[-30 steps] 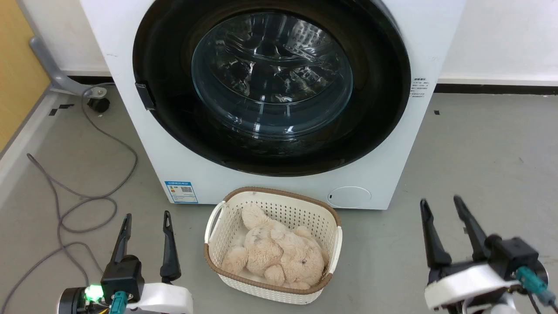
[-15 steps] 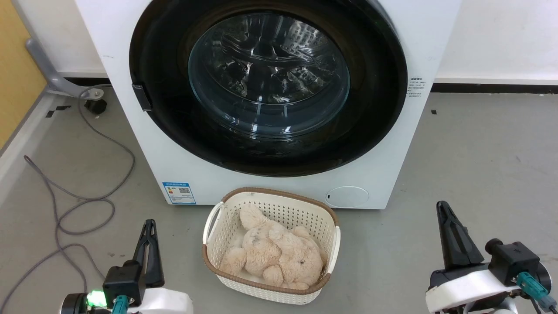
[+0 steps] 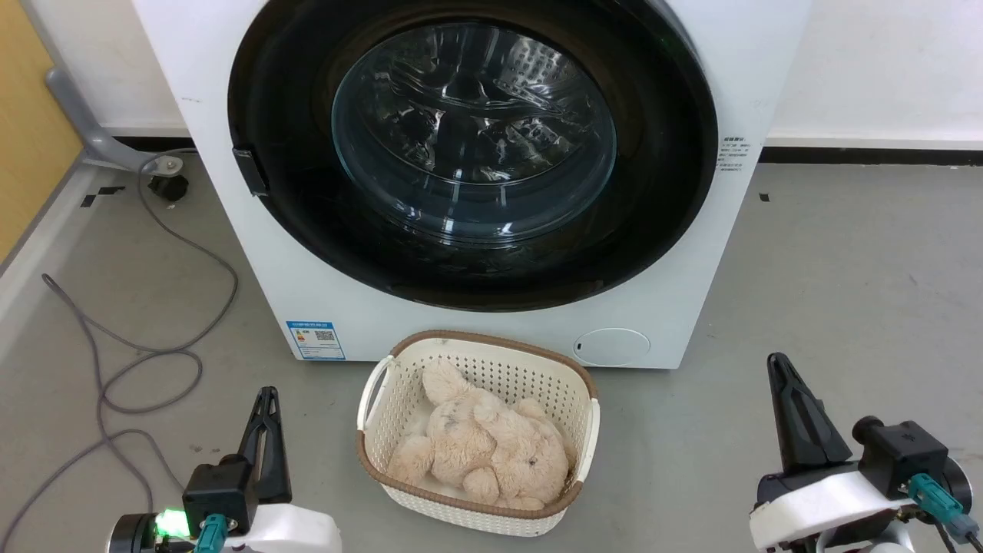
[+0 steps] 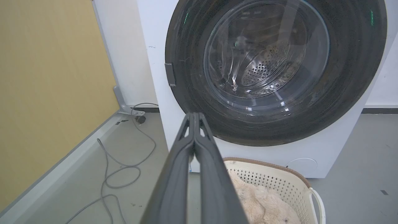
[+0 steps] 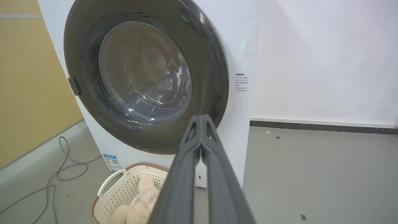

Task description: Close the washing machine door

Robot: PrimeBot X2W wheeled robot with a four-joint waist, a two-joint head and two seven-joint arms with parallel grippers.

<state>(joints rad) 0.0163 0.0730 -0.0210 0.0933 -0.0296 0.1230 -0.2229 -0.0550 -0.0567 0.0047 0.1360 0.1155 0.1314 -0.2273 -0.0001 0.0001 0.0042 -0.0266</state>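
Grey floor (image 3: pixel 845 269) runs up to a white wall (image 3: pixel 883 69), and a yellow board (image 3: pixel 31 115) stands on the robot's left side. Up above the floor, the left gripper (image 3: pixel 266 395) has its two dark fingers squeezed tight together. Nothing is between them and they touch nothing. It is near the left side of the basket (image 3: pixel 491 340). The right gripper (image 3: pixel 777 365) is squeezed tight too, holds nothing, and is well apart from the basket on the other side.

A big white washing machine (image 3: pixel 737 61) stands against the wall. The washing machine door (image 3: pixel 660 192) is the round shiny black disc in its front, with a clear glass bowl in the middle. It lies flat against the white front and looks pushed shut. A small dark catch (image 3: pixel 251 170) sits on its left edge. Through the glass I see the shiny drum (image 4: pixel 264 68) with lots of little holes.

A blue and white sticker (image 3: pixel 315 339) with a small square code is on the bottom left of the machine. Some tiny grey writing (image 3: pixel 735 157) is on the right. Both are too small to read.

The cream basket has holes and a brown rim. It sits on the floor just in front of the machine, under the door. A fluffy beige teddy bear (image 3: pixel 484 453) lies inside it
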